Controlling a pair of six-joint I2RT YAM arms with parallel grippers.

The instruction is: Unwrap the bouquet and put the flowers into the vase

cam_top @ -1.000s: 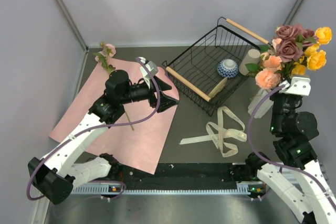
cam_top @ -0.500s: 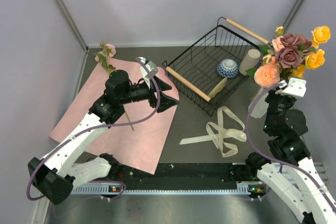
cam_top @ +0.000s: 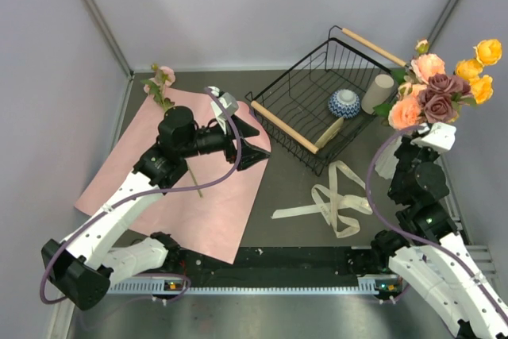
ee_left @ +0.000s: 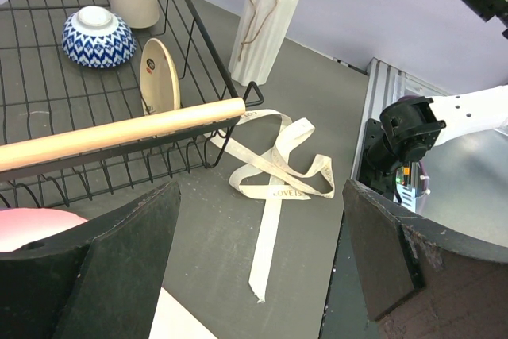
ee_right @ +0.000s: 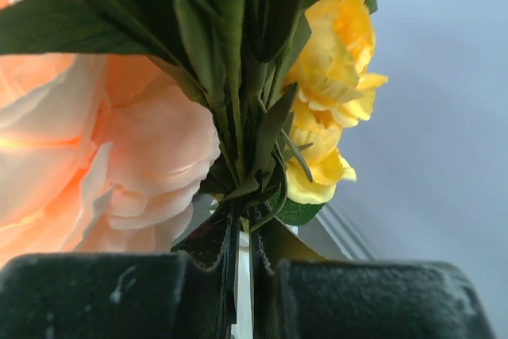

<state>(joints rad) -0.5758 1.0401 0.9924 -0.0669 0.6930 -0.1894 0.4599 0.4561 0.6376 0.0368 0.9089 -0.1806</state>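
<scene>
My right gripper [cam_top: 433,129] is shut on the stems of the flowers [cam_top: 438,85], a bunch of peach, mauve and yellow blooms held high at the right. In the right wrist view the gripper [ee_right: 246,236] pinches the green stems below a peach rose [ee_right: 95,148]. The white ribbed vase [cam_top: 382,164] stands below the bunch, mostly hidden by the right arm; it shows whole as the vase [ee_left: 270,17] in the left wrist view. One pink flower [cam_top: 163,78] lies on the flat pink wrapping paper [cam_top: 182,204]. My left gripper [cam_top: 248,145] hangs open over the paper's right edge, holding nothing.
A black wire basket [cam_top: 295,89] with wooden handles holds a blue-and-white bowl [cam_top: 344,103], a cream cup [cam_top: 379,93] and a wooden disc [ee_left: 159,77]. The cream ribbon [cam_top: 333,200] lies loose on the table between the arms. Grey walls close in both sides.
My right arm has shifted left with the flowers, and the bunch has turned and leaned. The left arm has not moved.
</scene>
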